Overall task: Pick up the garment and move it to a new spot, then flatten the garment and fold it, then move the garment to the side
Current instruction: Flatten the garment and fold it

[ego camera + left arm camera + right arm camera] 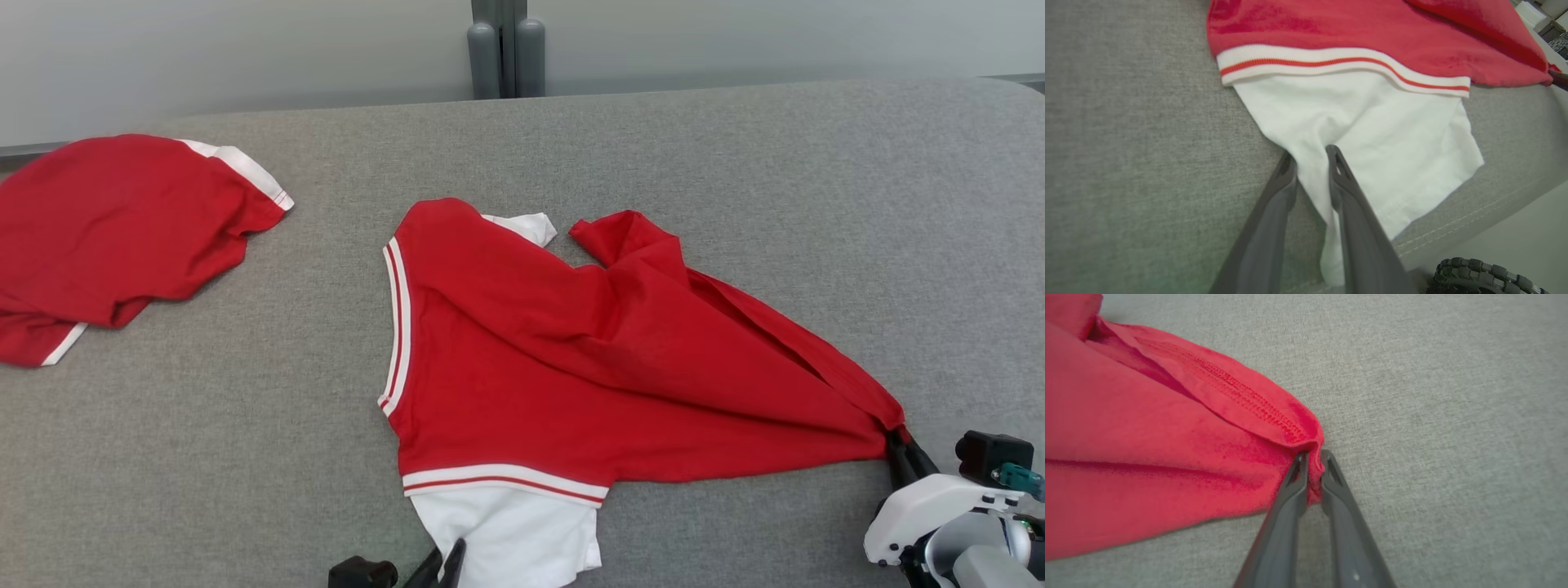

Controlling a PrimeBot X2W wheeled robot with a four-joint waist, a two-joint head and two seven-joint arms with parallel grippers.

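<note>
Garment (588,359) lies rumpled on the gray table (735,147), red body spread ahead of both claws, one flap turned over at the far side.

Your left claw (1311,157) is closed on the garment's white part (1372,130). The cloth is bunched between the two fingers, and the striped band (1331,65) sits just ahead of the tips. Your right claw (1312,457) is clamped on a red hem corner. The rest of the red cloth fans out to that claw's left, with bare table to its right.

Progress, my read: early. Both grips are on, nothing more. The garment is not flat and not folded, and nothing shows it set aside. You have the spreading, the fold and the move to the side left. Can't tell from here whether this spot is the new one.

Pose: both arms are low at the near edge of the table. The left claw's fingers lie almost flat along the surface, pointing away from you into the white part. The right claw's fingers angle inward toward the left claw, its pale wrist behind them. The cloth between the claws looks slack, not pulled taut.

A second red shirt (122,237) is heaped well off to the left claw's far left. Don't mix them up.
</note>
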